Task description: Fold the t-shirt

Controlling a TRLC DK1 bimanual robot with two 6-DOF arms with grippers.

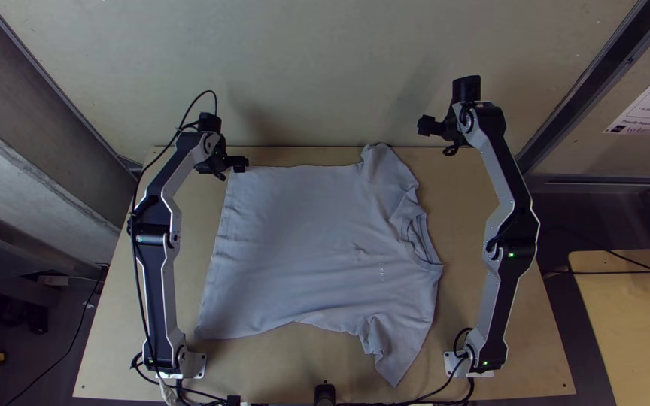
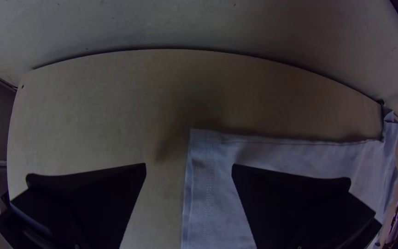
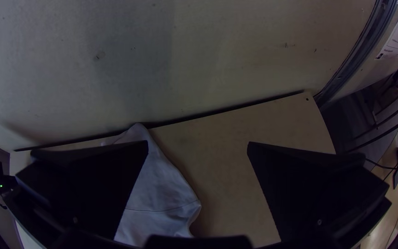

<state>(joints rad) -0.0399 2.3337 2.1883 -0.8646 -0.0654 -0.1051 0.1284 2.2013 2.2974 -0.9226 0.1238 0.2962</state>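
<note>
Nearest the camera, at the middle of the near edge of a light wooden table (image 1: 520,368), stands a small black rounded fitting (image 1: 325,394), with thin black cables (image 1: 444,387) to its right. A pale grey short-sleeved cotton t-shirt (image 1: 302,240) lies spread across the middle of the table, its straight hem (image 1: 218,248) to the left and its round ribbed collar (image 1: 417,239) to the right. The far sleeve (image 1: 387,165) reaches the table's far edge; the near sleeve (image 1: 396,349) points towards the near edge, with creases around it.

Both arms, of silver-grey links and black joints, extend towards the far side. The black left gripper (image 1: 230,170) is at the far hem corner, its fingers parted; in the left wrist view that corner shows in the gap, with cloth behind one finger. Whether they touch the cloth, I cannot tell. The black right gripper (image 1: 438,137) is up by the far side, right of the far sleeve and apart from it, its fingers also spread wide, with nothing grasped between them.
</note>
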